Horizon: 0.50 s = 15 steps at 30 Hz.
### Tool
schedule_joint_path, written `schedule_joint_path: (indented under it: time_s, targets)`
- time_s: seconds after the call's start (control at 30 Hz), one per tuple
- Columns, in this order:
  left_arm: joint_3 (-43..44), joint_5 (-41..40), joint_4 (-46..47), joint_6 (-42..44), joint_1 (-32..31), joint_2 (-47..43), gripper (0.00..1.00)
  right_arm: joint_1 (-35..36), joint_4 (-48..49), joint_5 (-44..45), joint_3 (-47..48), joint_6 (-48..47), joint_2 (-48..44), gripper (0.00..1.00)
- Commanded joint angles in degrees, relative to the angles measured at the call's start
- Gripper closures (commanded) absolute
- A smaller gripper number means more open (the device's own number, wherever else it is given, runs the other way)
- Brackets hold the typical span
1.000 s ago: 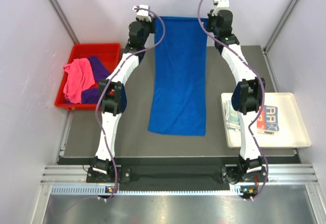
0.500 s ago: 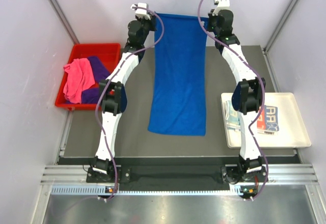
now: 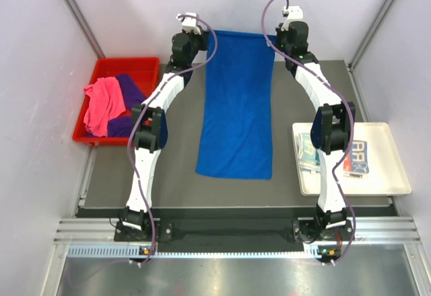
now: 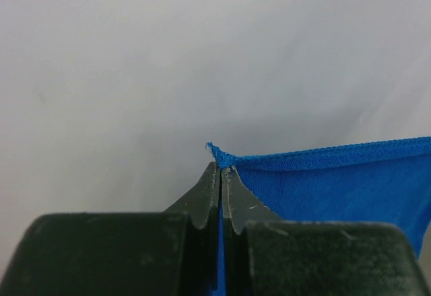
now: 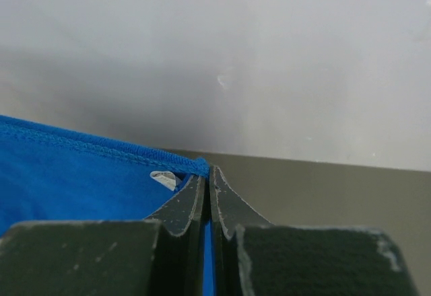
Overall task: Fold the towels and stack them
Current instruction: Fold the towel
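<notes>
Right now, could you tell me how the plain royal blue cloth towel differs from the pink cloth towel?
The royal blue towel is spread long and smooth; the pink towel lies crumpled. The blue one drapes onto the grey table, far corners pinched by the left gripper and right gripper; the pink one sits untouched in the red plastic bin. Neither is folded yet.

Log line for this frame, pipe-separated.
left gripper: shut on far-left corner of plain royal blue cloth towel | right gripper: shut on its far-right corner | near end: lying on dark table
</notes>
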Motion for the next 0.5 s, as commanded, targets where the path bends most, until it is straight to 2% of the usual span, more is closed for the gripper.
schedule_joint_path:
  time_s: [0.0, 0.2, 0.37, 0.47]
  targets:
    - [-3.3, -7.5, 1.4, 0.5, 5.6, -5.0, 1.00, -6.5, 0.4, 7.1, -2.4, -0.5, -7.3, 1.00]
    - [-13.7, -5.6, 2.7, -1.6, 5.6, -12.1, 1.00, -6.5, 1.1, 5.2, -11.7, 0.9, -13.7, 1.00]
    - [-22.3, -5.0, 4.2, -3.4, 5.6, -18.2, 1.00, -6.1, -3.1, 1.4, -15.8, 2.7, -17.9, 1.00]
    - [-28.9, -3.9, 5.4, -5.0, 5.5, -22.8, 1.00, -5.6, -4.3, -0.6, -21.4, 4.4, -21.6, 1.00]
